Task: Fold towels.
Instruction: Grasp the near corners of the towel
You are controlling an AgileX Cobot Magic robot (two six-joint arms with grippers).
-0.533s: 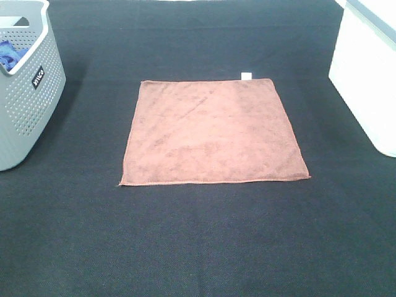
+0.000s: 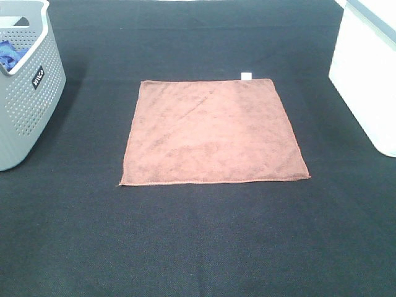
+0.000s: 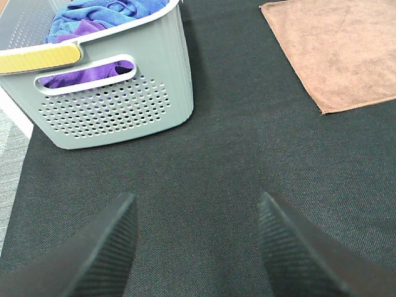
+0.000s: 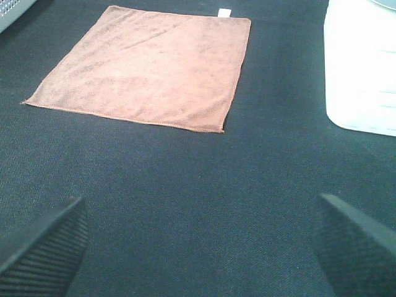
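The towel (image 2: 213,132) is a reddish-brown square of microfibre, spread flat in a single layer on the dark surface (image 2: 198,247). In the high view it lies in the middle of the frame, a little above centre. Its edges run roughly square to the frame, and the lower edge looks wider than the upper one. A stitched hem shows along the lower edge. A small white tag (image 2: 246,75) sticks out from the upper edge, close to the upper right corner. A faint diagonal crease crosses the upper left part. All four corners lie flat.
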